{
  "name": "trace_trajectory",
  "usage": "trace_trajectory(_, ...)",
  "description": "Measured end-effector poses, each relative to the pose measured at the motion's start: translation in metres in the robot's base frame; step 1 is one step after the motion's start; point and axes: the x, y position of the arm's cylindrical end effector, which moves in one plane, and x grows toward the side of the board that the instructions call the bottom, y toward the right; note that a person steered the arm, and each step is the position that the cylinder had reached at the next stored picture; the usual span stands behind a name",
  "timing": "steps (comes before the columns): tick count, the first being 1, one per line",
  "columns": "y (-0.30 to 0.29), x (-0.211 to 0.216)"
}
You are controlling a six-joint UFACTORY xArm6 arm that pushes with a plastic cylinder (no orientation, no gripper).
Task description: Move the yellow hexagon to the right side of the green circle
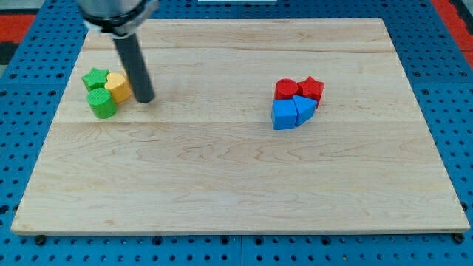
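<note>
The yellow heart sits near the view's left on the wooden board. The heart touches the green circle, which lies just below and left of it, and the green star to its upper left. My tip stands just right of the yellow heart, in front of the mostly hidden yellow hexagon. The dark rod rises from the tip toward the view's top left.
A second cluster lies right of centre: a red circle, a red star, a blue block and a blue triangle, all touching. A blue pegboard surrounds the board.
</note>
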Motion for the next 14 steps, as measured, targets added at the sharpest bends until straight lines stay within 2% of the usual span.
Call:
trace_trajectory(1,0.021,-0.040)
trace_trajectory(2,-0.004,-0.075)
trace_trajectory(3,-0.048,-0.081)
trace_trajectory(5,-0.089,-0.043)
trace_trajectory(7,-0.074,-0.078)
trace_trajectory(8,-0.059,-0.079)
trace_trajectory(9,-0.058,-0.057)
trace_trajectory(11,-0.076,-0.048)
trace_trajectory(13,-0.041,-0.061)
trace_trajectory(14,-0.031,-0.049)
